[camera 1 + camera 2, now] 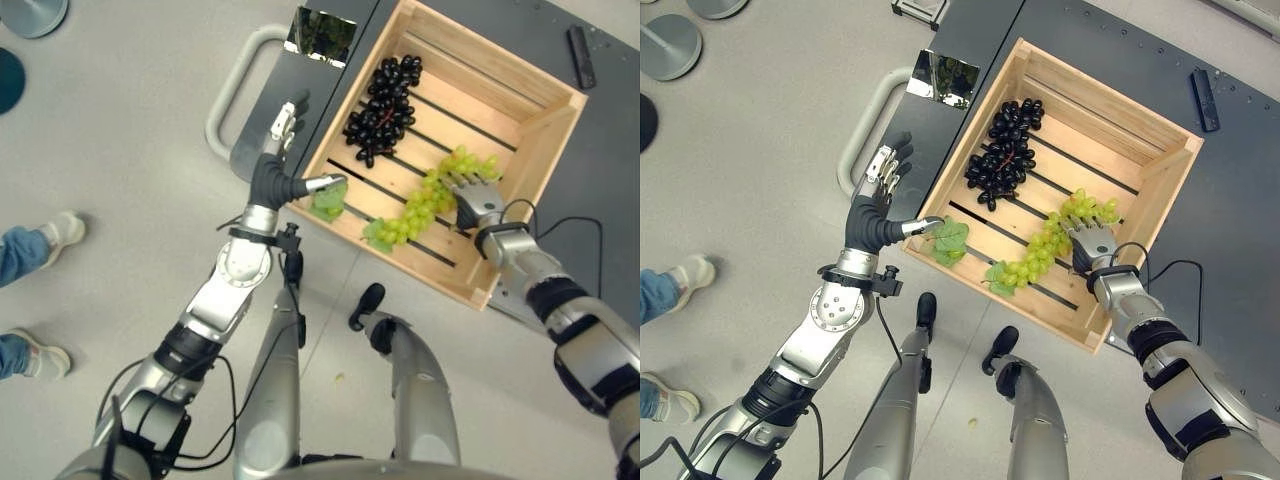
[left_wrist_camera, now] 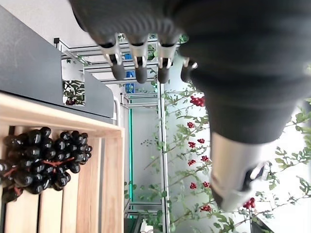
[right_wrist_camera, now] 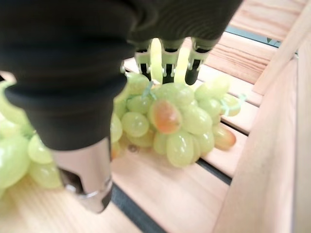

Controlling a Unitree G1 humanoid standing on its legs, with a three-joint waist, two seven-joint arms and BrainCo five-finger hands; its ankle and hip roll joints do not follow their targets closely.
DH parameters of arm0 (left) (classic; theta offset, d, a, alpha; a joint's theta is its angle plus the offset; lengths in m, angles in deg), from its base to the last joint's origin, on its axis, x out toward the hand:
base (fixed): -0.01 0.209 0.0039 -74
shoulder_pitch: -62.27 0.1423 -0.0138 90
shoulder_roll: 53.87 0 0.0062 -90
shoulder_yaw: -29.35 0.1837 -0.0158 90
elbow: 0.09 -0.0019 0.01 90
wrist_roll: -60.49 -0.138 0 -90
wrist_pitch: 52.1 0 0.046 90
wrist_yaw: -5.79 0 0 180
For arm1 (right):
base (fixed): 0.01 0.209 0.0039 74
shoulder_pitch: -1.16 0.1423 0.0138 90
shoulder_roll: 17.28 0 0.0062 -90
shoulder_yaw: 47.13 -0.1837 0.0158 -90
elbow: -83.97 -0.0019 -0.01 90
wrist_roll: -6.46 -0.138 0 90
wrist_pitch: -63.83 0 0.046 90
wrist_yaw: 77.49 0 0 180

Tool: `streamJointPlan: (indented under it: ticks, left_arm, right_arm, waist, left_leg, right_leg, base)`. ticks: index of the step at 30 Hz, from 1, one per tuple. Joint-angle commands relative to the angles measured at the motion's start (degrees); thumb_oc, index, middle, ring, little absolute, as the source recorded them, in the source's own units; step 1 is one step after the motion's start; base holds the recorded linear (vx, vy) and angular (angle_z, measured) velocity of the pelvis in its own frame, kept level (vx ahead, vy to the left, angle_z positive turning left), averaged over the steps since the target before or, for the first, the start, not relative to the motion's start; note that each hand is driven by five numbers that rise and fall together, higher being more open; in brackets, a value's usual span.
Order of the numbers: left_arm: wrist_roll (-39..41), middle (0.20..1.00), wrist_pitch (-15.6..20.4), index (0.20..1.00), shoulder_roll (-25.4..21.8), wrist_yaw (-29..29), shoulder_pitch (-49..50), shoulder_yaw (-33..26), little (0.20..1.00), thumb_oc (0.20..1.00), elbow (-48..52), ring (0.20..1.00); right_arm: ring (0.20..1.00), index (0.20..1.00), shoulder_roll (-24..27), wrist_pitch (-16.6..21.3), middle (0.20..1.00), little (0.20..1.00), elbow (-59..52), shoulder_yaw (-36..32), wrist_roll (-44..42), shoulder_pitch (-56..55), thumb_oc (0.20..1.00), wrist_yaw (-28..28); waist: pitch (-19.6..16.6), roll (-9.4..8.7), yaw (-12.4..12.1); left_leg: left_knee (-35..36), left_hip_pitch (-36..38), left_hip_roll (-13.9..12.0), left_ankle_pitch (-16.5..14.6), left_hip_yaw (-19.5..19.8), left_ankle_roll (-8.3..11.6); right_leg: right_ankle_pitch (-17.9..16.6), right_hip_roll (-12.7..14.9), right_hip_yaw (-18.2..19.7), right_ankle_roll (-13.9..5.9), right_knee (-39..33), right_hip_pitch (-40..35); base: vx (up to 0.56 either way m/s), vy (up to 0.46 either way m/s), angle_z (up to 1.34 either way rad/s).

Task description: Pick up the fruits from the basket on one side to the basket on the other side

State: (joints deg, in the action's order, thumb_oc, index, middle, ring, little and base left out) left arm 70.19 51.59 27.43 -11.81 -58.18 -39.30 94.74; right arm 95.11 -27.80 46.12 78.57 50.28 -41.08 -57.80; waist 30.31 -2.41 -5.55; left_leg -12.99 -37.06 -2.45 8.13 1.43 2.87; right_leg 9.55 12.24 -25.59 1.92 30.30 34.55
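A wooden crate (image 1: 537, 150) holds a bunch of black grapes (image 1: 385, 105) at its far side and a long bunch of green grapes (image 1: 425, 205) at its near side. My right hand (image 1: 480, 205) is inside the crate with straight fingers (image 3: 167, 65) resting on the end of the green bunch (image 3: 180, 121); its thumb stands apart. My left hand (image 1: 270, 175) is open just outside the crate's left corner, fingers spread upward and thumb pointing at a green leaf (image 1: 328, 203) that lies inside the corner. Past its fingers the black grapes (image 2: 39, 160) also show.
The crate stands on a dark platform (image 1: 615, 150) with a grey handle (image 1: 228, 95) on its left. A shiny plate (image 1: 320, 35) and a black bar (image 1: 581, 55) lie on the platform. A person's shoes (image 1: 60, 232) stand at the left. Round bases (image 1: 35, 15) sit at the top left.
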Motion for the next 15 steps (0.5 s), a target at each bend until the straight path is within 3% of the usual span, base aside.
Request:
streamJointPlan:
  ticks: [1,15]
  left_arm:
    - [-2.49,1.0,2.38,1.0,1.24,-1.42,-2.33,0.4,1.0,1.0,5.37,1.0]
    - [-3.11,1.0,2.35,1.0,1.12,-2.4,-2.6,2.17,1.0,1.0,4.91,1.0]
  right_arm:
    - [1.0,1.0,-0.26,-1.92,1.0,1.0,5.64,3.36,0.7,1.75,1.0,-0.98]
    - [1.0,1.0,3.1,-2.75,1.0,1.0,3.19,3.94,3.62,4.16,1.0,3.62]
  waist:
    - [-0.51,0.14,-0.55]
    - [-0.51,1.18,-0.17]
  left_leg:
    - [-6.31,-1.67,-0.68,-7.43,-2.35,0.46]
    - [-6.13,-2.57,-0.1,-7.29,-1.95,0.05]
  right_leg:
    - [-6.97,2.98,1.19,-8.83,-8.18,-1.31]
    - [-6.99,3.49,0.77,-8.9,-8.06,-0.33]
  base:
    - [0.0,0.021,0.03]
    - [0.0,0.004,0.01]
